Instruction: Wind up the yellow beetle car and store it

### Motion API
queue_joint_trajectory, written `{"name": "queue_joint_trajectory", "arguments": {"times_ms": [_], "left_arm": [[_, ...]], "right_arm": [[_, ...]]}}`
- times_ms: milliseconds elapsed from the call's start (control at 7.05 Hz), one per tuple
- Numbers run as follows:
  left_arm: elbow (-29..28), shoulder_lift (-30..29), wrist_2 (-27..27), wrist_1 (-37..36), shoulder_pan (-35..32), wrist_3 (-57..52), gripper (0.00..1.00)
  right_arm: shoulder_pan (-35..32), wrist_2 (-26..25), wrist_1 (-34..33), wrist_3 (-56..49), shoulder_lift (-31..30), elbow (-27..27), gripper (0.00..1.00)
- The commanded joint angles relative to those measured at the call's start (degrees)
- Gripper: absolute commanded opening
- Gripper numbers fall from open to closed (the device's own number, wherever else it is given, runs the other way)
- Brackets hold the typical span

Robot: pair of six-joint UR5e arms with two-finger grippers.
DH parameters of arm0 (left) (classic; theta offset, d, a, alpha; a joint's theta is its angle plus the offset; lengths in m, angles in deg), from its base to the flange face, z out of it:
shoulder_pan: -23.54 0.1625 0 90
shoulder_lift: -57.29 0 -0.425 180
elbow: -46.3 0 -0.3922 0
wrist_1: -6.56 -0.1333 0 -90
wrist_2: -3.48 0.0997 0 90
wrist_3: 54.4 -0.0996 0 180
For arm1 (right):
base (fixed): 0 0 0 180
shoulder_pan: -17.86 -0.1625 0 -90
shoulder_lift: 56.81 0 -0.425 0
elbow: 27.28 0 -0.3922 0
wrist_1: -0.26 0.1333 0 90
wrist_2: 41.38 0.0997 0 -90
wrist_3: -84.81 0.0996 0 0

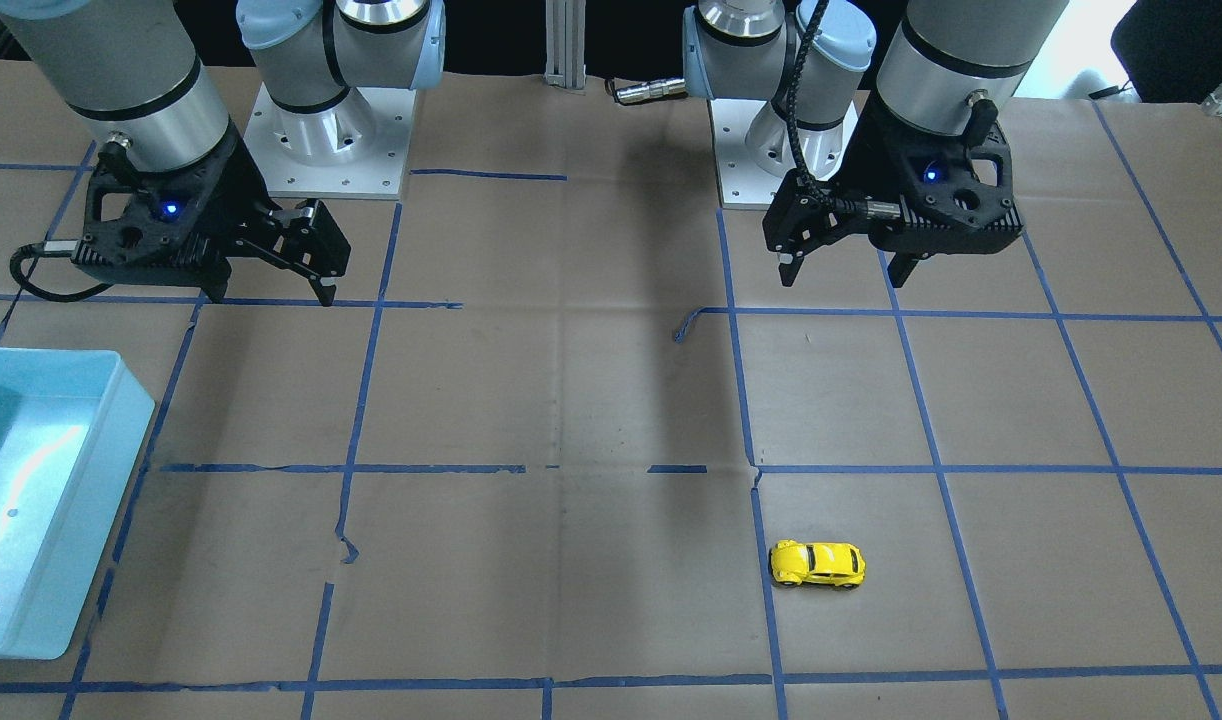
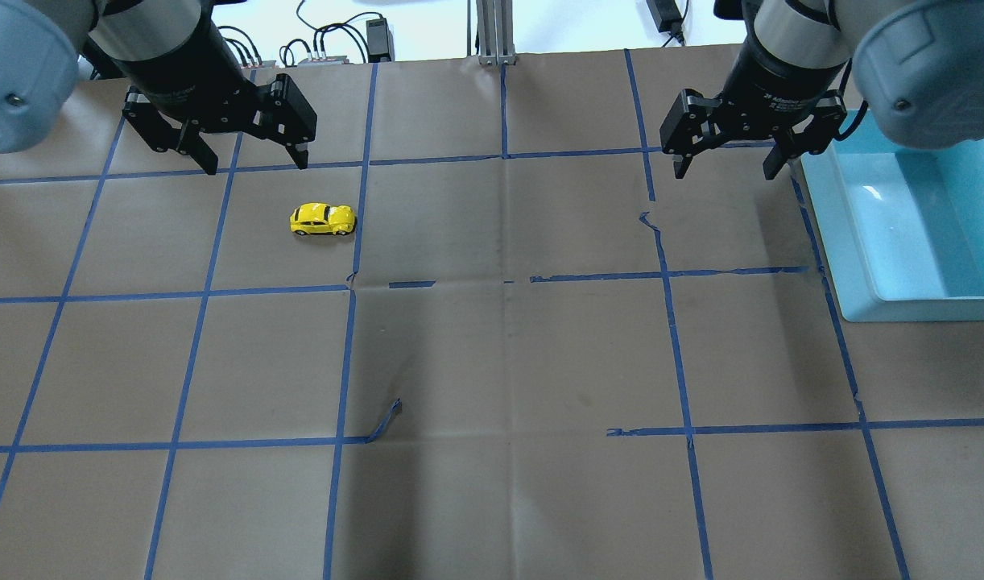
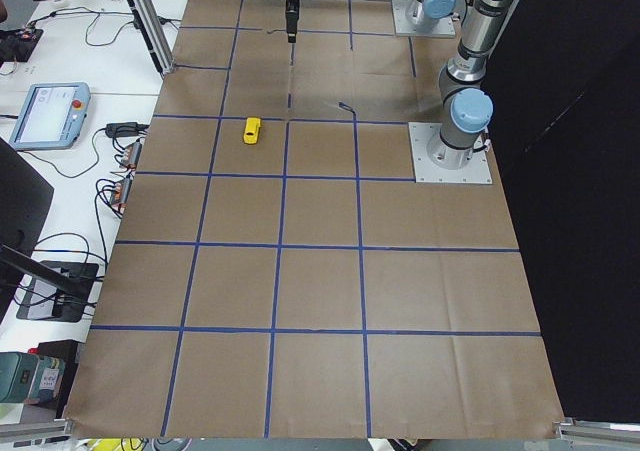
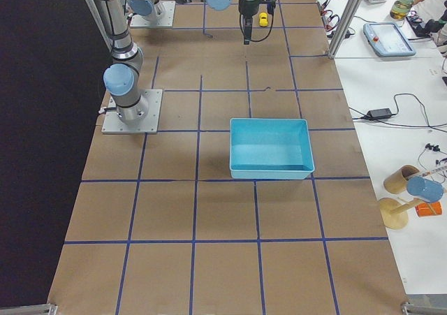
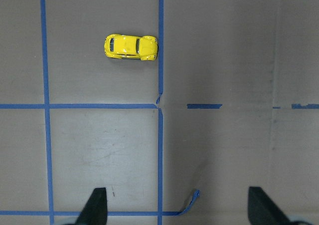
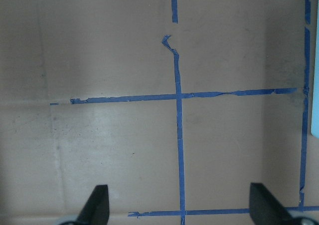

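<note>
We see the yellow beetle car [image 2: 323, 219] standing on its wheels in the upper left of the overhead view. It sits just beside a blue tape line [image 2: 346, 354] on the brown paper surface [image 2: 508, 362], and nothing touches it.

The left pincer [image 2: 256, 167] hangs just above and left of the car in that frame, spread wide and holding nothing. The right pincer [image 2: 725, 176] hangs in the upper right, also spread wide and holding nothing. It is just beside a light blue tray [image 2: 919, 310] at the frame's right edge. The car lies well apart from that tray.

We judge the task not yet begun: the car is neither gripped nor wound, and it is not in the tray. Gripping, winding and storing, probably in the tray, all remain to do.

We find no brand or label on the car or the tray. Small white print runs along the black collar [image 2: 782, 101] of the right arm's wrist, too small to read.
</note>
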Motion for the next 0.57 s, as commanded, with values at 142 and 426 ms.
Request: {"name": "queue_joint_trajectory", "arguments": {"times_ms": [142,426], "left_arm": [[-0.06,-0.22,-0.07,-0.16,0.02,-0.15,0.98],[-0.06,-0.57,-0.16,-0.25,0.02,-0.06,0.98]], "right_arm": [[0.02,-0.14,0.05,-0.09,0.00,0.01,1.00],[0.02,-0.22,0.05,-0.09,0.00,-0.08,1.00]]}}
